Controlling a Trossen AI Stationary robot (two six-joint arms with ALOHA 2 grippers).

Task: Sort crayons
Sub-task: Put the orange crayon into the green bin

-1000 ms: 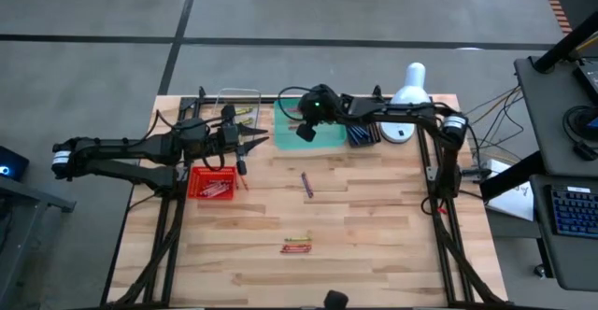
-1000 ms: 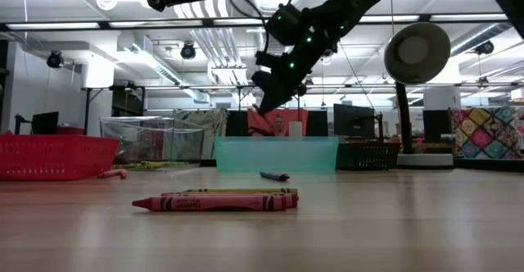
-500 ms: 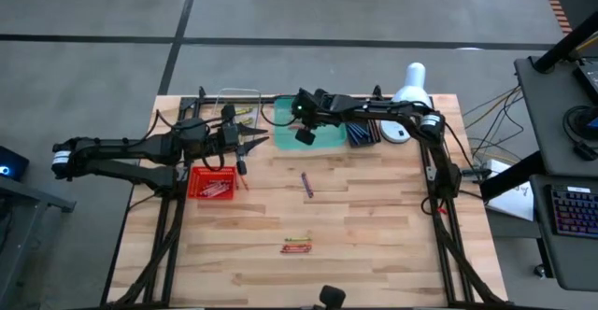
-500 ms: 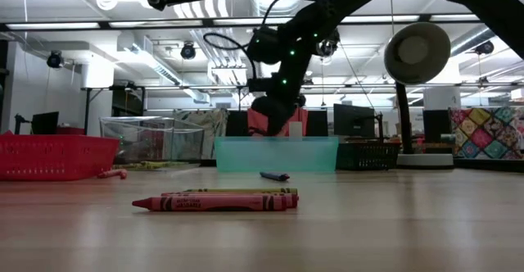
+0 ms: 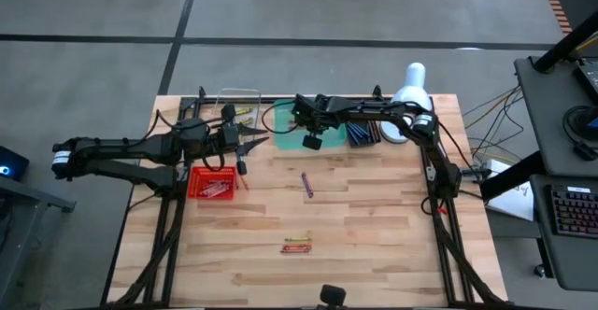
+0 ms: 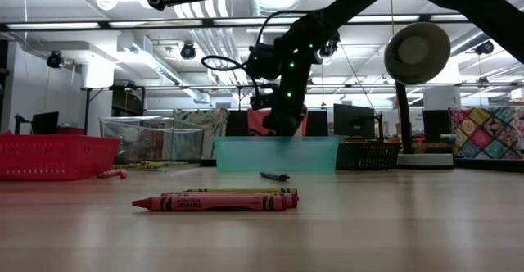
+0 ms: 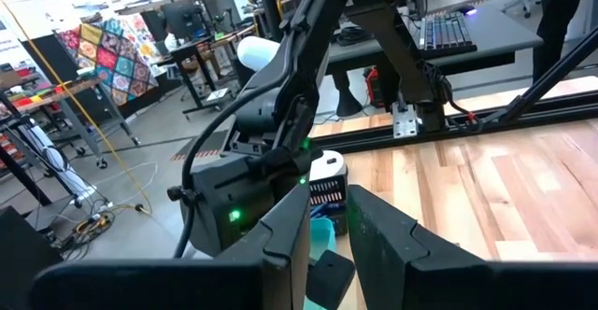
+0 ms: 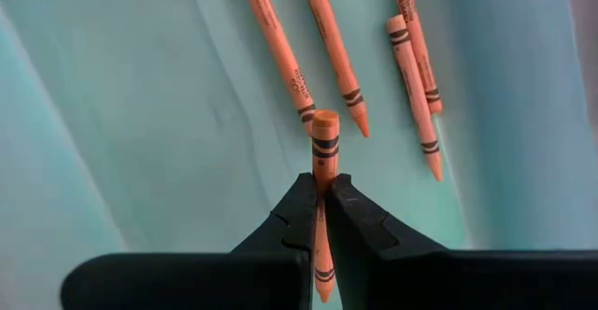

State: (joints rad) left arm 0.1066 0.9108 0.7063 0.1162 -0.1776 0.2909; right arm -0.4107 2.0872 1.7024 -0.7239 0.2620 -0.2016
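My right gripper [image 8: 322, 187] hangs over the teal tray [image 5: 288, 131], shut on an orange crayon [image 8: 324, 147]. Several more orange crayons [image 8: 332, 44] lie flat on the tray's floor. On the bare wood lie a purple crayon [image 5: 306, 183] and, nearer the front, a red and a yellow-green crayon side by side [image 5: 297, 246]. My left gripper [image 5: 254, 142] hovers level above the table by the red mesh basket [image 5: 211, 184]. Its fingers [image 7: 290, 245] stand slightly apart with nothing between them. My right gripper pinches the orange crayon's shaft [image 8: 323, 168] between its two fingertips. The fingers slant steeply down from above, and the crayon lies along them. Its flat end [image 8: 324, 119] sticks out past the tips toward the tray, its pointed end reaches back between the fingers. It hangs clear of the tray floor.
A clear box [image 5: 238, 105] stands at the far left, next to the tray. A dark basket of blue crayons [image 5: 363, 133] and a white lamp [image 5: 411, 91] stand to the tray's right. The red basket holds red crayons. Open wood lies toward the near edge.
My right gripper has sunk toward the teal tray and tipped steeply nose-down, shifting a little toward the table's near edge. It has stayed shut on the orange crayon throughout.
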